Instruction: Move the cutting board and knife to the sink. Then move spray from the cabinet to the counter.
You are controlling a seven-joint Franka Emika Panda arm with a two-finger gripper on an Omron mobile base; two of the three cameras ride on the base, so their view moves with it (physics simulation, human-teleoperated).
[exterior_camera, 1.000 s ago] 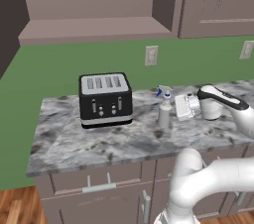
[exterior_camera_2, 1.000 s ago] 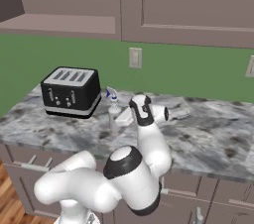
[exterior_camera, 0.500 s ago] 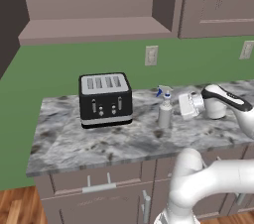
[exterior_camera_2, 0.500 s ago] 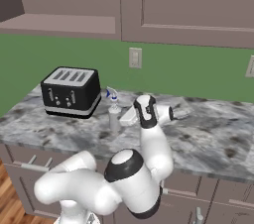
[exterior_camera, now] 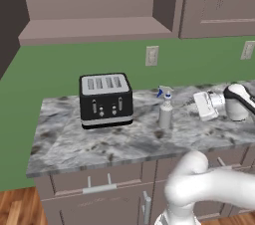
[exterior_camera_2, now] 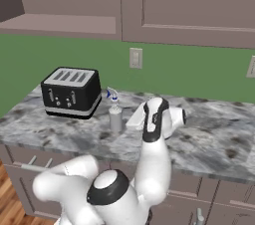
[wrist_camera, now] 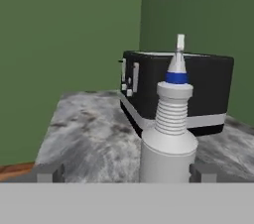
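Note:
The spray [exterior_camera: 165,112] stands upright on the counter [exterior_camera: 99,144], a short way right of the black toaster [exterior_camera: 105,99]. My gripper [exterior_camera: 200,106] hovers level over the counter just right of the bottle, open, fingers pointing at it and apart from it. In the right base view the spray [exterior_camera_2: 115,117] is left of the gripper [exterior_camera_2: 133,119]. The hand view looks straight at the spray [wrist_camera: 168,139], close in front, with the gripper [wrist_camera: 124,173] open and one fingertip on each side. The cabinet [exterior_camera: 94,10] recess sits above. The cutting board, knife and sink are out of view.
The toaster [exterior_camera_2: 70,92] stands behind the bottle in the hand view [wrist_camera: 208,84]. A wall outlet [exterior_camera: 152,56] is on the green backsplash. Panelled wall cabinets [exterior_camera_2: 189,0] hang to the right. The counter edge drops to drawers [exterior_camera: 99,184] in front.
My gripper has drawn back to the right, away from the spray, staying open. The spray stands where it was on the counter.

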